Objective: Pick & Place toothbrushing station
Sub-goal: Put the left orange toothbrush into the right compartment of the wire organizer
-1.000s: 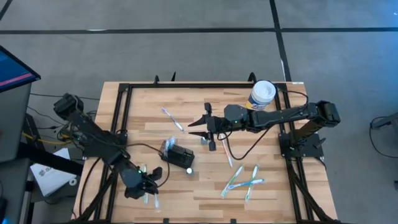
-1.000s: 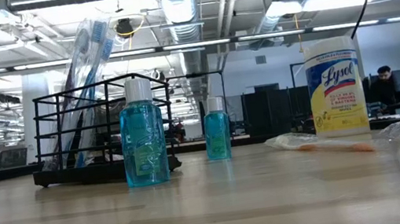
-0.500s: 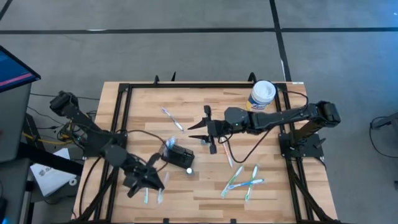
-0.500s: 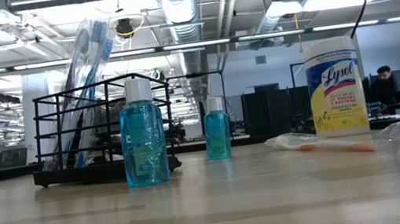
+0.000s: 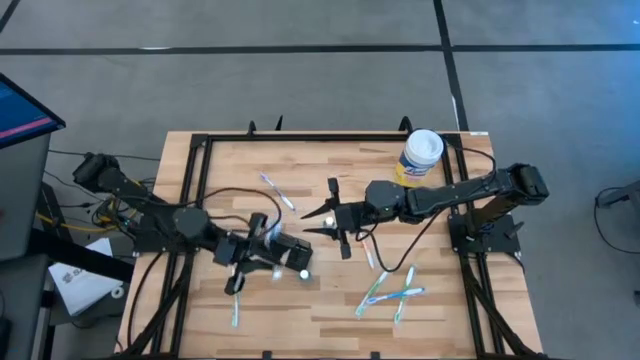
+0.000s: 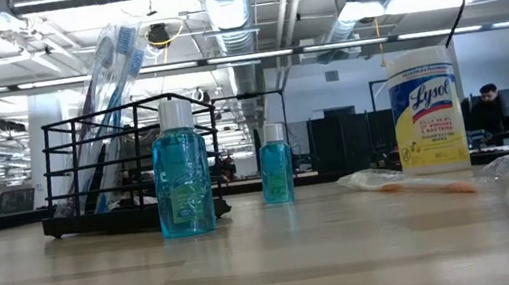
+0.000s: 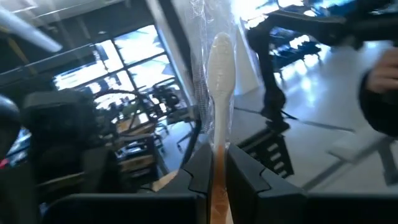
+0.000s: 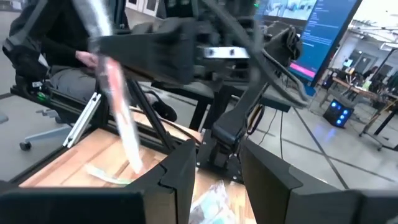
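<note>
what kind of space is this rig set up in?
Most likely an open-plan robotics lab or workshop: exposed ceiling ducts, rows of desks with monitors behind the table, and a large screen of code.

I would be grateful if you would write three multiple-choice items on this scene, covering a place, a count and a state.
1. Where does the yellow canister stand on the table?
A. by the right arm's corner
B. at the middle
C. by the left arm

2. How many blue bottles show in the low view?
A. one
B. two
C. four

3. What is the left end effector doing?
A. hanging open
B. gripping a wrapped toothbrush
C. holding a bottle

Key: 1 A, the high view shows it there. 2 B, one near, one farther. 3 B, its wrist view shows the handle clamped.
</note>
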